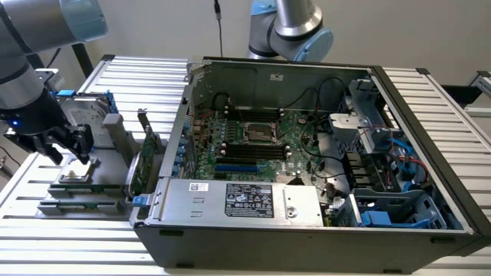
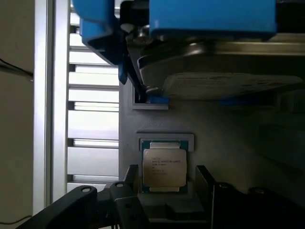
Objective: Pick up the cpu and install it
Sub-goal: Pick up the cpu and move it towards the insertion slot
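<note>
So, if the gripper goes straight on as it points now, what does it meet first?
Probably the cpu: the open gripper points down at it, with one finger on each side in the wrist view. The gap between gripper and cpu is hard to judge.

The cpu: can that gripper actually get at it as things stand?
Probably yes. The gripper hangs right over the cpu, with a finger open on either side, and nothing lies on top of the chip.

The arm (image 1: 23, 75) has silver-grey tubular segments with pale blue joint caps (image 1: 80, 20); its black hand (image 1: 69, 154) carries a small blue light (image 1: 15, 122).
</note>
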Robot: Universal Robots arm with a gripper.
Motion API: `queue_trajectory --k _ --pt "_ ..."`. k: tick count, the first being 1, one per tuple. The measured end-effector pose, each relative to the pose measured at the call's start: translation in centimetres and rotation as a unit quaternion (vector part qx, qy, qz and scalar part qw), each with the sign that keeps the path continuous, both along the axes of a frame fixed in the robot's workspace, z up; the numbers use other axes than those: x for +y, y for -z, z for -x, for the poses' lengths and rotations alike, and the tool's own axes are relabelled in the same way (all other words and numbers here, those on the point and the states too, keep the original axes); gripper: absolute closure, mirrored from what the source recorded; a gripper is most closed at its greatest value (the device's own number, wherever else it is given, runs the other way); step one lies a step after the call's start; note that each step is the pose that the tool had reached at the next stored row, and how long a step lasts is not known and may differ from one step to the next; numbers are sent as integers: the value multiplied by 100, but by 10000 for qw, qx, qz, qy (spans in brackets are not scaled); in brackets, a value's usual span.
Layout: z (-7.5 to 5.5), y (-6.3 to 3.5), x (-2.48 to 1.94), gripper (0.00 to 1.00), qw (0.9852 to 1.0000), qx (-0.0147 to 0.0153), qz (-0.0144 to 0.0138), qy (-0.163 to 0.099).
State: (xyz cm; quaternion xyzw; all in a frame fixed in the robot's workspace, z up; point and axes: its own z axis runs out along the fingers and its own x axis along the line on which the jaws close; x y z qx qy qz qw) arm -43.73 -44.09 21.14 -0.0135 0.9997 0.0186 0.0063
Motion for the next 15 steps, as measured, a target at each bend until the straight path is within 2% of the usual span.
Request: queue_trajectory --k 9,11,12,15 --pt "-9 75 -1 40 10000 26 1 0" --pt "-9 87 -1 38 10000 32 2 0" --pt "-10 94 -1 33 10000 34 3 0" --pt "-10 128 -1 33 10000 39 9 0"
